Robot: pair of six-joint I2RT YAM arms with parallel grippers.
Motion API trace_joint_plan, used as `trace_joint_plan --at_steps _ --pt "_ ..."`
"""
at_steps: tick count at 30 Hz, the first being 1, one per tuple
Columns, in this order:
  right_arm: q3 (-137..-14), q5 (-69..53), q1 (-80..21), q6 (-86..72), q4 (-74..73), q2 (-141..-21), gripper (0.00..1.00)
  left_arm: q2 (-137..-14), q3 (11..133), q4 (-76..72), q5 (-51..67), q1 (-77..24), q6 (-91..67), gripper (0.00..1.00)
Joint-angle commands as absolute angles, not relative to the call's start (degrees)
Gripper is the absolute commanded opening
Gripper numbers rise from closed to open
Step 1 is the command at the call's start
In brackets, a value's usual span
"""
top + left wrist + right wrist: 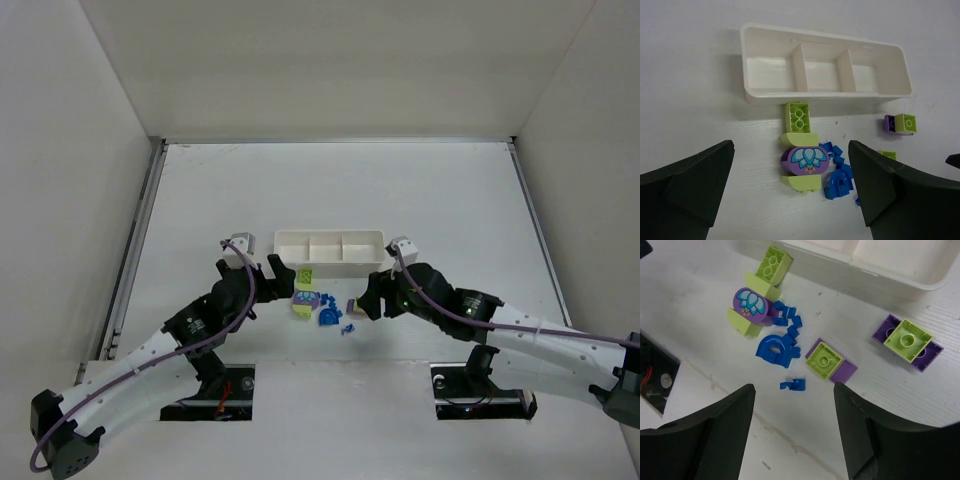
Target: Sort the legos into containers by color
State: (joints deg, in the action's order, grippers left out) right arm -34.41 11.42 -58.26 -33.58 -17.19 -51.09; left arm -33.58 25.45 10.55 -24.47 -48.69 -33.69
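Tiny purple, lime and blue plastic legos (318,305) lie scattered at 6 o'clock from the long white three-compartment tray (330,265), far from the white tabletop (450,200) edges. The left pincer (280,278) and right pincer (362,298), both spread, flank them.

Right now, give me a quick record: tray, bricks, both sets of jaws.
tray: three compartments, all empty
lime brick: on table by tray's front wall
purple flower piece: between two lime curved pieces
blue arch: on table among small blue bits
lime-on-purple pair: on table; a second nearer the tray
left jaws: open, empty
right jaws: open, empty
sorted: none yet
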Motion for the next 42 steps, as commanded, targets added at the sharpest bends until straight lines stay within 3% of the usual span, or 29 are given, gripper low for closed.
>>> trace_joint_plan --at_steps 1,2,4,9,11,14,16,18,19,20,24,30,42 --pt "-36.12 15.11 -59.02 -31.12 -16.61 -52.03 0.71 -34.53 25.13 8.80 -24.70 -47.77 -35.95 1.00" --pt "-36.21 16.25 -59.10 -30.42 -17.05 -52.29 0.71 -35.06 25.48 8.27 -24.26 -47.24 -36.12 1.00" --pt "-36.39 17.40 -59.63 -29.54 -17.49 -52.99 0.60 -35.68 25.75 5.64 -23.65 -46.80 -35.86 1.00" --pt "-37.53 19.07 -61.47 -26.81 -17.84 -55.54 0.24 -37.53 25.14 -2.45 -23.99 -46.18 -36.29 1.00" --pt "-37.88 18.20 -62.09 -25.58 -17.23 -55.81 0.19 -36.92 23.83 -5.96 -25.56 -46.36 -37.17 1.00" --pt "-38.32 16.97 -64.63 -22.07 -15.56 -57.12 0.25 -34.20 21.19 -9.66 -27.24 -46.89 -40.94 1.00" --pt "-39.02 16.88 -65.34 -20.14 -15.21 -59.14 0.43 -33.66 19.96 -11.77 -26.29 -46.54 -42.45 0.99" --pt "-40.33 16.87 -65.35 -18.12 -15.29 -61.95 0.64 -34.10 19.78 -12.92 -24.18 -45.93 -41.06 0.48" --pt "-40.78 16.79 -65.35 -17.06 -15.29 -63.18 0.70 -34.45 20.12 -12.31 -23.13 -45.40 -40.00 0.33" --pt "-41.13 16.53 -65.35 -15.92 -15.12 -64.32 0.74 -34.80 20.56 -10.91 -22.07 -44.87 -39.82 0.27" --pt "-42.27 13.98 -64.64 -12.75 -14.59 -67.50 0.78 -35.07 22.06 -6.86 -19.08 -44.16 -39.38 0.26" --pt "-41.92 12.66 -60.43 -10.28 -12.31 -70.22 0.77 -32.96 21.62 -3.61 -17.06 -45.39 -39.72 0.44" --pt "-41.84 11.07 -59.37 -9.67 -9.93 -76.90 0.69 -33.13 22.59 -0.53 -15.29 -46.89 -39.90 0.48"
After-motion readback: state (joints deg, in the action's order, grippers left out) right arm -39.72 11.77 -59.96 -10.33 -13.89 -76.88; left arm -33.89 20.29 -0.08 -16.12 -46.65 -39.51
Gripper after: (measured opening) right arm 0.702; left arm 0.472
